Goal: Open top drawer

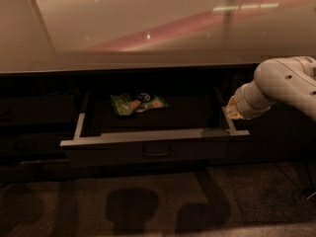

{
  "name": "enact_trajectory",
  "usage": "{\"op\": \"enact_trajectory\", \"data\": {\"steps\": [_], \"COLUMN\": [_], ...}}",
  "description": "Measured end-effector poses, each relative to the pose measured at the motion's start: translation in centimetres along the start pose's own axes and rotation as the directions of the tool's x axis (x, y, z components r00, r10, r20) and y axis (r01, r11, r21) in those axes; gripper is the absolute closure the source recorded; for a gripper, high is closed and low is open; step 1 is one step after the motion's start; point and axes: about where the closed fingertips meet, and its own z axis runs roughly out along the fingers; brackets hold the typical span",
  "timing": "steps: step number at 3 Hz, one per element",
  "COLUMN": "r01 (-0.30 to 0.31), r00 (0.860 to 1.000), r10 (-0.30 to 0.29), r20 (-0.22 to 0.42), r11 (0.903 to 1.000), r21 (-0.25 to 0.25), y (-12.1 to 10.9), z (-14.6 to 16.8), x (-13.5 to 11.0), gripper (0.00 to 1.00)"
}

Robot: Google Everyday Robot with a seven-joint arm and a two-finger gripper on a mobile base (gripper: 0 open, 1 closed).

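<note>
Hovering right of 1 open top drawer: 1 gripper.

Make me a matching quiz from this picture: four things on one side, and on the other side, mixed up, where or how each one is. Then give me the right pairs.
Things:
1. top drawer
2. green packet
3. handle
4. gripper

Places or states:
A. at the middle of the dark front panel
B. next to the side rail on the picture's right
C. pulled out, open
D. lying inside the tray

Pairs: 1-C, 2-D, 3-A, 4-B
</note>
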Motion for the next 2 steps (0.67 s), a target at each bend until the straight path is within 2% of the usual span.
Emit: {"op": "enact_trajectory", "data": {"steps": [1,2], "r01": [0.000,-0.042], "r00": [1.000,0.999], "r10": [0.000,0.040], "r20": [0.000,-0.019], "r11": [1.0000,0.9963], "r21": [0.000,-0.075], "y": [0.0,-0.2], "z": [0.0,2.7], "x": [0.0,1.4], "gripper": [1.00,1.00]}}
